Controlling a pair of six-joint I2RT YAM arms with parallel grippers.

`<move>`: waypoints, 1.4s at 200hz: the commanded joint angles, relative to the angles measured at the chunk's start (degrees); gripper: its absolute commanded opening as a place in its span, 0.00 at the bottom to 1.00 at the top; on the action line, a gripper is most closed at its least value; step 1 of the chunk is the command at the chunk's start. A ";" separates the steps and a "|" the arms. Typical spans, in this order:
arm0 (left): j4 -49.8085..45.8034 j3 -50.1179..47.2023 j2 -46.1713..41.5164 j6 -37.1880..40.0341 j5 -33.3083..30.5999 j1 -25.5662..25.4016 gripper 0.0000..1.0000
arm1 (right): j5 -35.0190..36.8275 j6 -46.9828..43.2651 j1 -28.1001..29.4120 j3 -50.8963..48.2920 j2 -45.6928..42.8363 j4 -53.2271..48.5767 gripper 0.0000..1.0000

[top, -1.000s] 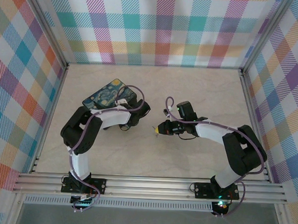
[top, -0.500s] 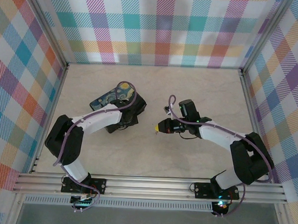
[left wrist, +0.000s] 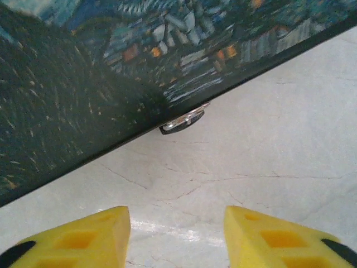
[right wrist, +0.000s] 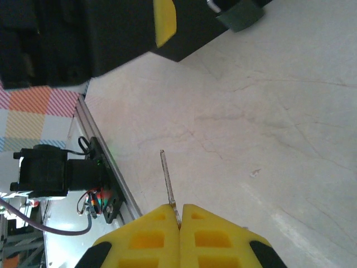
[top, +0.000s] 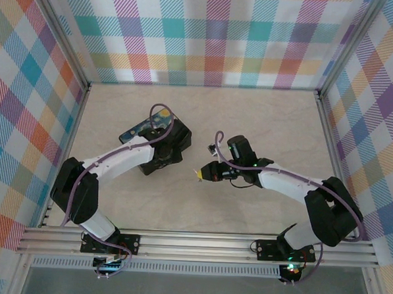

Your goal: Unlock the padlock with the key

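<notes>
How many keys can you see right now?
1. The key is pinched in the shut right gripper, its blade sticking out over the table. Others could be hidden under the box.

My left gripper [left wrist: 177,224] hung with fingers parted above the table [left wrist: 268,167], the padlock [left wrist: 183,121] just ahead against the painted box [left wrist: 83,84].
</notes>
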 commanded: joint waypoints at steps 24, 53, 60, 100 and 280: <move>5.49 -1.02 5.90 -10.83 -11.36 -3.29 0.61 | 0.60 -2.41 -3.54 -0.79 -2.94 -2.86 0.00; 4.62 2.68 12.28 -12.98 -19.13 -5.82 0.62 | -0.01 -2.36 -3.93 -1.65 -2.87 -1.55 0.00; 4.15 3.53 13.62 -13.54 -20.21 -6.08 0.62 | -0.18 -2.25 -3.93 -1.94 -2.80 -1.17 0.00; 3.64 4.84 17.66 -16.27 -25.55 -6.43 0.62 | -0.77 -2.54 -4.10 -3.83 -2.73 0.39 0.00; 7.52 4.28 24.53 -16.45 -32.14 -6.08 0.38 | -5.55 -3.86 -4.72 -3.80 0.10 3.42 0.00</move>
